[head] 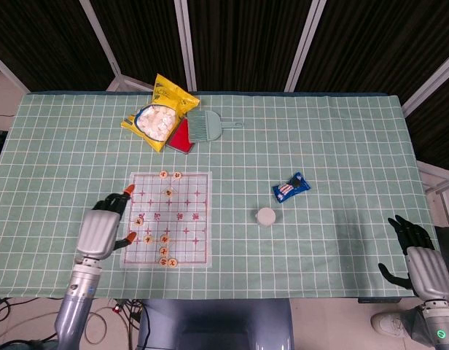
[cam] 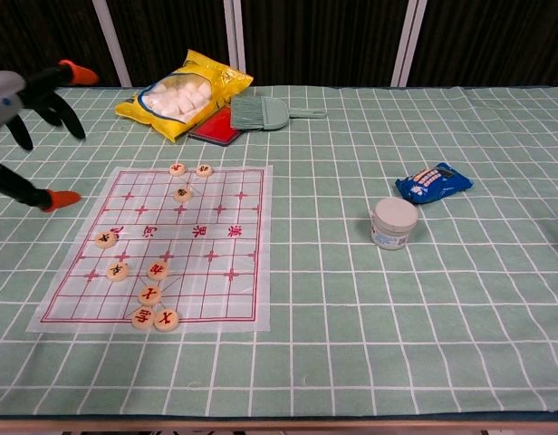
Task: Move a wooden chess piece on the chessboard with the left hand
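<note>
The chessboard [head: 182, 219], a clear sheet with a red grid, lies on the green checked cloth. Several round wooden pieces rest on it: two along its far edge [head: 164, 174], one just below them [head: 168, 192], and a cluster [head: 163, 251] toward its near left corner. My left hand [head: 102, 229] hovers just left of the board with its fingers spread and holds nothing. In the chest view the left hand [cam: 16, 95] is raised at the far left, clear of the pieces [cam: 158, 270] on the chessboard [cam: 234, 227]. My right hand [head: 420, 261] hangs empty off the table's near right corner.
A yellow snack bag [head: 160, 111], a green brush [head: 206, 125] and a red flat item [head: 182, 137] lie beyond the board. To its right sit a white jar [head: 266, 216] and a blue packet [head: 291, 187].
</note>
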Robot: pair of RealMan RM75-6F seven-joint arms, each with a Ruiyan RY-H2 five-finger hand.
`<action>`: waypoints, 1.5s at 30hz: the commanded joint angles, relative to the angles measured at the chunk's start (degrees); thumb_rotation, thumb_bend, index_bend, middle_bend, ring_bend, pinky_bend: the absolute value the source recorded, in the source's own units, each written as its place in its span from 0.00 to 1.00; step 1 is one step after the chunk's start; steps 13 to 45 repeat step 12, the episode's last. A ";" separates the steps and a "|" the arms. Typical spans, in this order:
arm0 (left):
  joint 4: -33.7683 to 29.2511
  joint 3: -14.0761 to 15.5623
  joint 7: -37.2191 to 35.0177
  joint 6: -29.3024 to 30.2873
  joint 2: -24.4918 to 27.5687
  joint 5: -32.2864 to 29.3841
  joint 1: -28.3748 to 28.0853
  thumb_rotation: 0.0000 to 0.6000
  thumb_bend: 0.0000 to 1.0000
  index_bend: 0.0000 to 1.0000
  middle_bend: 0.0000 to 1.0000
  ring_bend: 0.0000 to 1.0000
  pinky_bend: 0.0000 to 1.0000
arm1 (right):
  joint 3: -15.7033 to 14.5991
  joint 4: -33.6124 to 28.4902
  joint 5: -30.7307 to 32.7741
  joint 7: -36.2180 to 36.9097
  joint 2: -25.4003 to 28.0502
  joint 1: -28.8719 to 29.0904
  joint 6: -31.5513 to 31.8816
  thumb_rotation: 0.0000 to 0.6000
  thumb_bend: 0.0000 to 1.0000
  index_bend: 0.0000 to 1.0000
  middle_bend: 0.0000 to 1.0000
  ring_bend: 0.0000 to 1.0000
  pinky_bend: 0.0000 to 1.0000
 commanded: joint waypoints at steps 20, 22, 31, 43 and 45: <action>9.05 7.92 -13.76 5.65 9.98 10.21 10.19 1.00 0.02 0.00 0.00 0.00 0.00 | -0.30 3.75 -5.66 -6.33 -2.95 -0.84 5.71 1.00 0.34 0.00 0.00 0.00 0.00; 9.05 7.92 -13.76 5.65 9.98 10.21 10.19 1.00 0.02 0.00 0.00 0.00 0.00 | -0.30 3.75 -5.66 -6.33 -2.95 -0.84 5.71 1.00 0.34 0.00 0.00 0.00 0.00; 9.05 7.92 -13.76 5.65 9.98 10.21 10.19 1.00 0.02 0.00 0.00 0.00 0.00 | -0.30 3.75 -5.66 -6.33 -2.95 -0.84 5.71 1.00 0.34 0.00 0.00 0.00 0.00; 9.05 7.92 -13.76 5.65 9.98 10.21 10.19 1.00 0.02 0.00 0.00 0.00 0.00 | -0.30 3.75 -5.66 -6.33 -2.95 -0.84 5.71 1.00 0.34 0.00 0.00 0.00 0.00; 9.05 7.92 -13.76 5.65 9.98 10.21 10.19 1.00 0.02 0.00 0.00 0.00 0.00 | -0.30 3.75 -5.66 -6.33 -2.95 -0.84 5.71 1.00 0.34 0.00 0.00 0.00 0.00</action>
